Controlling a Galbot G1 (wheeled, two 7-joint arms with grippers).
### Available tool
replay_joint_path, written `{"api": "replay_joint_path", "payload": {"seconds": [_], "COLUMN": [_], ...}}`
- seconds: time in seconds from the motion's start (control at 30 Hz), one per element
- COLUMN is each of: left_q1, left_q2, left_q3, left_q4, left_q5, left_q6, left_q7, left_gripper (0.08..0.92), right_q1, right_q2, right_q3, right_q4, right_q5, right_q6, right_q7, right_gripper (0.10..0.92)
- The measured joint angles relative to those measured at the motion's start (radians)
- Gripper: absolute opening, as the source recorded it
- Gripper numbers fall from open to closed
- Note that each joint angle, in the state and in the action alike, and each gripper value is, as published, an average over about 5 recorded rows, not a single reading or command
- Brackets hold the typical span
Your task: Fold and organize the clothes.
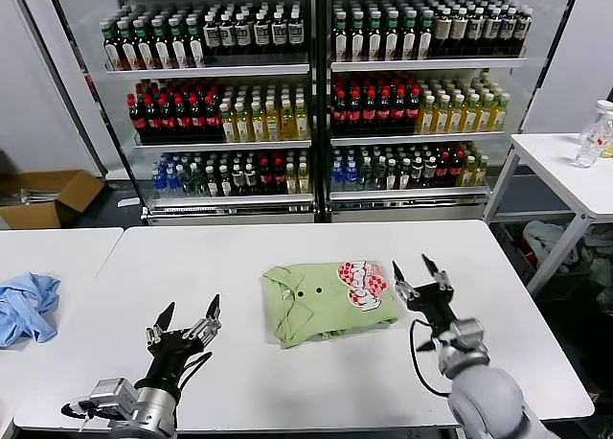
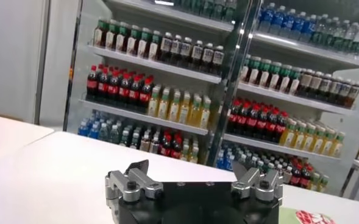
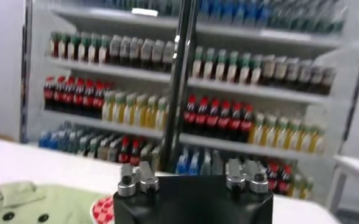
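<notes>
The pale green polo shirt (image 1: 326, 298) lies folded into a compact rectangle at the middle of the white table (image 1: 306, 242), collar and dark buttons to the left, red-pink graphic to the right. It also shows in the right wrist view (image 3: 39, 204). My right gripper (image 1: 418, 271) is open and empty, raised just right of the shirt. My left gripper (image 1: 190, 314) is open and empty, raised above the table's front left, well apart from the shirt.
A crumpled blue garment (image 1: 24, 305) lies on a second white table at the left. Glass-door drink fridges (image 1: 311, 94) stand behind. A side table (image 1: 565, 166) with bottles is at the right. A cardboard box (image 1: 43, 197) sits on the floor at the back left.
</notes>
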Motion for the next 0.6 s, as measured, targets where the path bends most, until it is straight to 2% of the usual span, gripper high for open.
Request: {"api": "replay_joint_path", "payload": {"seconds": [0.17, 0.27, 0.6], "left_q1": [0.026, 0.039, 0.071], "left_q2": [-0.003, -0.006, -0.006], "left_q3": [-0.004, -0.007, -0.009], "left_q4": [-0.023, -0.037, -0.075], "left_q5": [0.014, 0.020, 0.045], "left_q6": [-0.006, -0.009, -0.019], "left_q7": [0.004, 0.006, 0.015], "left_gripper": [0.823, 0.823, 0.823], "right_q1": [-0.113, -0.164, -0.264], "right_q2": [0.013, 0.021, 0.039], "right_q3": [0.059, 0.081, 0.136], "right_q4": [0.086, 0.129, 0.218], "right_q5": [-0.046, -0.063, -0.087], "right_q6": [0.054, 0.072, 0.097], "right_q7": [0.009, 0.014, 0.024], "right_gripper": [0.764, 0.813, 0.823]}}
